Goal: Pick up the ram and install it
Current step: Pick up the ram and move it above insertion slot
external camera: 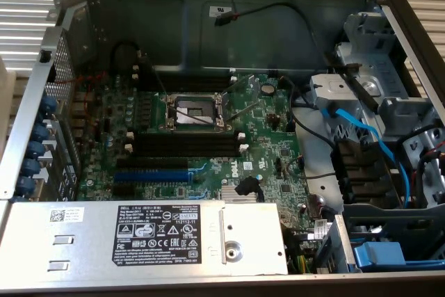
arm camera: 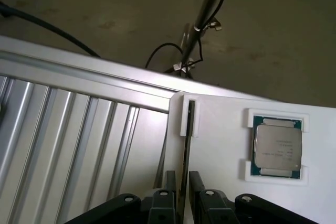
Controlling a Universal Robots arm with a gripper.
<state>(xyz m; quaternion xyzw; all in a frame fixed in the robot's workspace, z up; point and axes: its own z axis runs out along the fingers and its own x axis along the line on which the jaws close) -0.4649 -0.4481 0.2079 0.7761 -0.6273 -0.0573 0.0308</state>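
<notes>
The gripper [arm camera: 182, 178] hangs over the white tray [arm camera: 220, 148], jaws part open astride the ram [arm camera: 187, 150], which stands on edge, lengthwise along the tray's edge.

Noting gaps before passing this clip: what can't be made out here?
Wrist view: the ram, edge-on, hides its own label and chips; the frame edge cuts off one end.
Wrist view: contact between the gripper and the ram is unclear.
Wrist view: markings on the processor are too fine to read.
Exterior view: print on the power supply label is too fine to read.
</notes>
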